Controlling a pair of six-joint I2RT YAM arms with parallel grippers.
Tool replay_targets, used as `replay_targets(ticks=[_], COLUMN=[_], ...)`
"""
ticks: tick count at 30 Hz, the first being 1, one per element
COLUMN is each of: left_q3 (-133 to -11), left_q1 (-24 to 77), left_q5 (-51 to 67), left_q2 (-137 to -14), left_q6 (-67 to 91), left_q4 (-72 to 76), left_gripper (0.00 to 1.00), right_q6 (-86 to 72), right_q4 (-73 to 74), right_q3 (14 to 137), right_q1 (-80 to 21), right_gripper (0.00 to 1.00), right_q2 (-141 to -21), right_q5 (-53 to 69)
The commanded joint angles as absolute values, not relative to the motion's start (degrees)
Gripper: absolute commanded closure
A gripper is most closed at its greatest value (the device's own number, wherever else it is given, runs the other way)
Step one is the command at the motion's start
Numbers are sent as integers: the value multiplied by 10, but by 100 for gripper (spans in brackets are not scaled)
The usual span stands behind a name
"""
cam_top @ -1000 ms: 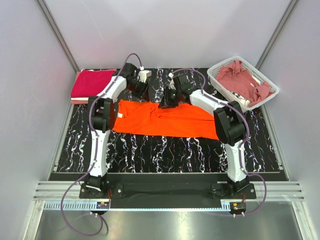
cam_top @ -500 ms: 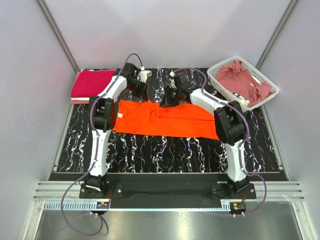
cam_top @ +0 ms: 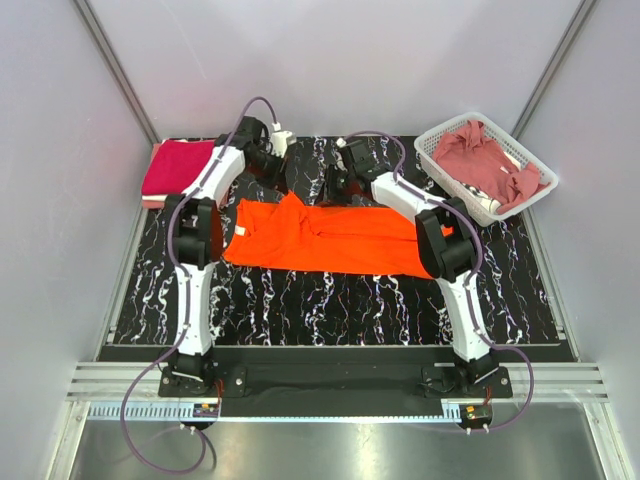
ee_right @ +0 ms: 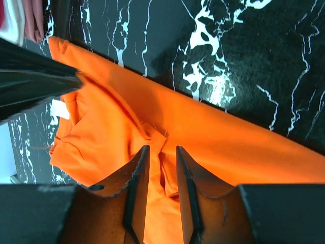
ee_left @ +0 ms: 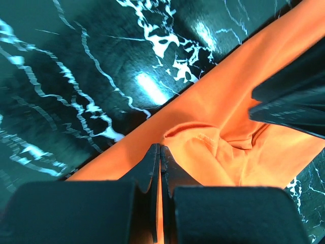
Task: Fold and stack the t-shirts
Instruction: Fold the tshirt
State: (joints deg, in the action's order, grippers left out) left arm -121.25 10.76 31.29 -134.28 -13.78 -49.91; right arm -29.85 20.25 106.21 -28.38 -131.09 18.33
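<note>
Top external: outstretched left fingers [ee_left: 150, 170] clenched, perhaps on orange t-shirt [cam_top: 345, 240]; right fingers [ee_right: 137, 185] parted.

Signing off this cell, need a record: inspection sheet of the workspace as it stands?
surface: black marbled table, no spills seen.
job's things: orange shirt spread mid-table; crimson shirt folded far left; rose shirt heaped in basket.
clutter: nothing seen.
tools: left tool shut on orange shirt's edge; right tool open, astride a fold.
cables: purple cables loop along both arms.
surroundings: grey walls; metal rail at near edge.
</note>
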Motion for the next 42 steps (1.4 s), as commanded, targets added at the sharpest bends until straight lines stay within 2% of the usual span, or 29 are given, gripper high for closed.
replay_targets(ticks=[1, 14, 21, 42], left_q3=[-1207, -1155, -1145, -1150], left_q1=[98, 85, 82, 77], left_q5=[300, 281, 281, 292], left_q2=[-1294, -1267, -1258, -1262], left_q6=[-142, -145, -147, -141], left_q4=[-488, -489, -489, -488], left_gripper=[100, 100, 100, 100], right_q6=[-294, -252, -244, -241], right_q4=[201, 203, 209, 221], right_q3=[1101, 1141, 1145, 1143], right_q1=[-289, -312, -325, -329], right_gripper=[65, 63, 63, 70], right_q2=[-1326, -1383, -1394, -1401], right_q5=[180, 220, 201, 183])
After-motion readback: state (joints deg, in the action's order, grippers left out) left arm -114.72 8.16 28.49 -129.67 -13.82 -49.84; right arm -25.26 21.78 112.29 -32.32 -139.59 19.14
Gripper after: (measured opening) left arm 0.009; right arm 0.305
